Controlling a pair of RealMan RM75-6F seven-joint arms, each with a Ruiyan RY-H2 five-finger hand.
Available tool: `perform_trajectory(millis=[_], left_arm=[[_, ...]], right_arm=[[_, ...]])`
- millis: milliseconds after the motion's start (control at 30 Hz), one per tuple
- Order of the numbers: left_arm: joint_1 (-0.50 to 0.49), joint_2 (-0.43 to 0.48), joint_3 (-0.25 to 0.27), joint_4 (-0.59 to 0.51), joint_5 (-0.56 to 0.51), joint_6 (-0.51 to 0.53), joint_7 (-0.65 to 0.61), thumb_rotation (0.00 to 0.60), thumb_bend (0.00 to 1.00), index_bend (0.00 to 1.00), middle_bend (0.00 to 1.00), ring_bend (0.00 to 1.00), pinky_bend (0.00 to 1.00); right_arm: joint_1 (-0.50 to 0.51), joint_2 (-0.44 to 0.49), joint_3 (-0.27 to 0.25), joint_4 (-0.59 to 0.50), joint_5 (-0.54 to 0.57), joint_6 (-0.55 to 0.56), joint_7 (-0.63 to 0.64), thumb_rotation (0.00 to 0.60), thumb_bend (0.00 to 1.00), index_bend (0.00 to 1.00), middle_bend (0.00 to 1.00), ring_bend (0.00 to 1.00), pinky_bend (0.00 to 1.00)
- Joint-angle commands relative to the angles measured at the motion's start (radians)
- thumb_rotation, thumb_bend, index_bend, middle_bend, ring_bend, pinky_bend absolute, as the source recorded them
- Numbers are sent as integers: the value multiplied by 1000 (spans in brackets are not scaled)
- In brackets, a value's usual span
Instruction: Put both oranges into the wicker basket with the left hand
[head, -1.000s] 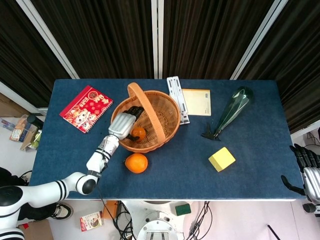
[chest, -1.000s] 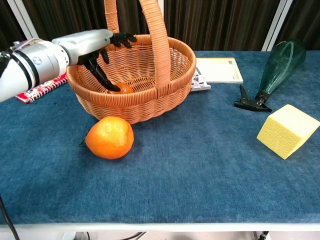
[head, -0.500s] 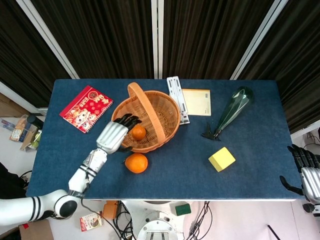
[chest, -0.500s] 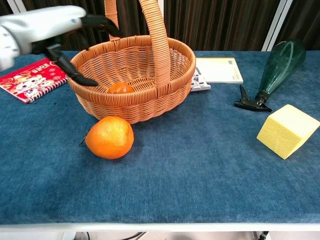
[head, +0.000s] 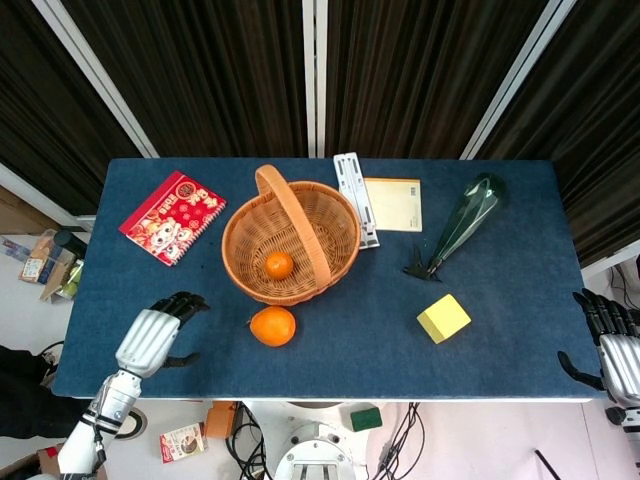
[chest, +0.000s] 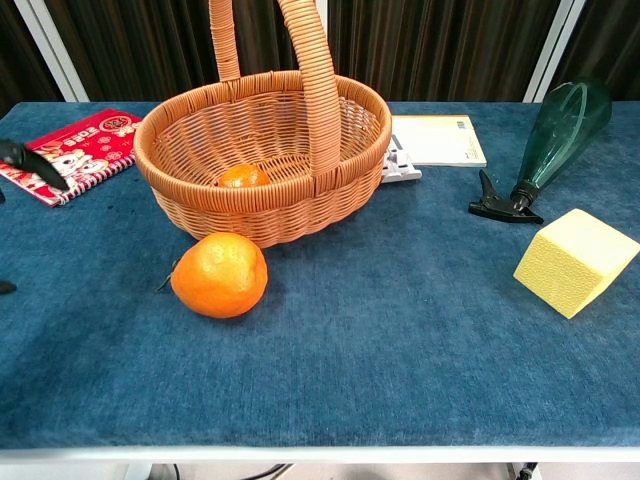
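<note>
One small orange (head: 279, 264) (chest: 242, 176) lies inside the wicker basket (head: 343, 232) (chest: 260, 215). A larger orange (head: 272, 326) (chest: 219, 275) sits on the blue cloth just in front of the basket. My left hand (head: 154, 335) hovers at the table's front left corner, well left of the loose orange, fingers apart and holding nothing. In the chest view only its dark fingertips (chest: 32, 166) show at the left edge. My right hand (head: 612, 345) stays beyond the table's right edge, fingers spread and empty.
A red notebook (head: 171, 216) lies back left of the basket. Behind the basket's right side are a white strip (head: 354, 196) and a yellow notepad (head: 393, 203). A green bottle (head: 462, 222) lies to the right, with a yellow sponge block (head: 443, 318) in front of it.
My left hand has drawn back out of the basket, leaving the small orange inside, and moved down to the front left corner. The loose orange and right hand stayed put.
</note>
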Motion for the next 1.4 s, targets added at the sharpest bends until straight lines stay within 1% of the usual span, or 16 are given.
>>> perform_trajectory(millis=[33,100,233,467,733,967,1400], left_arm=[[18,-66,18,92,13,-40,-56,600,110,288,249,188,328],[13,-106,10,137,13,-65,-64,600,108,271,248,188,328],[3,-193,-22,231,21,-85,-96,600,104,250,245,188,328],[-17,-264,-65,296,25,-108,-133,600,101,236,245,188,328],[-55,-296,-88,294,32,-163,-147,600,98,230,244,188,327],[-89,-343,-112,327,27,-207,-191,600,98,199,243,188,327],[-139,-388,-126,341,24,-271,-229,600,98,193,237,188,327]], right_arm=[[0,0,-1,0,-1,-1,-1,600,325,0,0,0,0],[-1,1,-2,-1,-3,3,1,600,325,0,0,0,0],[-7,3,-1,1,-5,16,11,600,324,0,0,0,0],[-6,5,-2,6,-8,16,20,600,324,0,0,0,0],[-5,4,-3,4,-6,13,15,600,324,0,0,0,0],[-5,5,-2,5,-3,14,19,600,324,0,0,0,0],[-3,7,-2,7,-1,9,24,600,324,0,0,0,0]])
